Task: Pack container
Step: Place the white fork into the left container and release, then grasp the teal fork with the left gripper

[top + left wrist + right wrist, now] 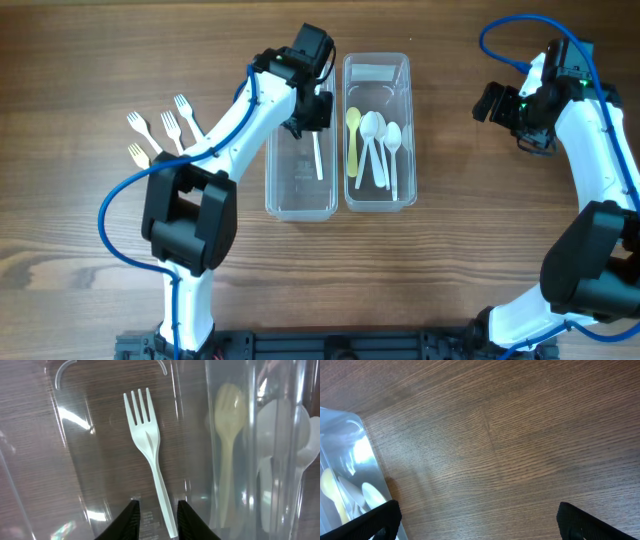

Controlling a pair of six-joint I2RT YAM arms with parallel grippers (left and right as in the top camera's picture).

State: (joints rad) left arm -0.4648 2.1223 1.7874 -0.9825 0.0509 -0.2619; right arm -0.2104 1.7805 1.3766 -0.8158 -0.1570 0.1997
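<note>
At the counter's far middle, the left gripper (156, 510) hangs in the clear left container (300, 205), jaws parted either side of the white fork (145, 435) lying inside; spoons (372, 130) fill the neighbouring container (379, 75), four loose forks (160, 135) lie toward the left edge, and the right gripper (477, 520) gapes wide near the right edge

Overhead, we look straight down on the whole table (80, 300). Our left wrist camera sits close above the fork container (100, 460); our right faces wood near the right edge. All share the spoon container (365, 455).
</note>
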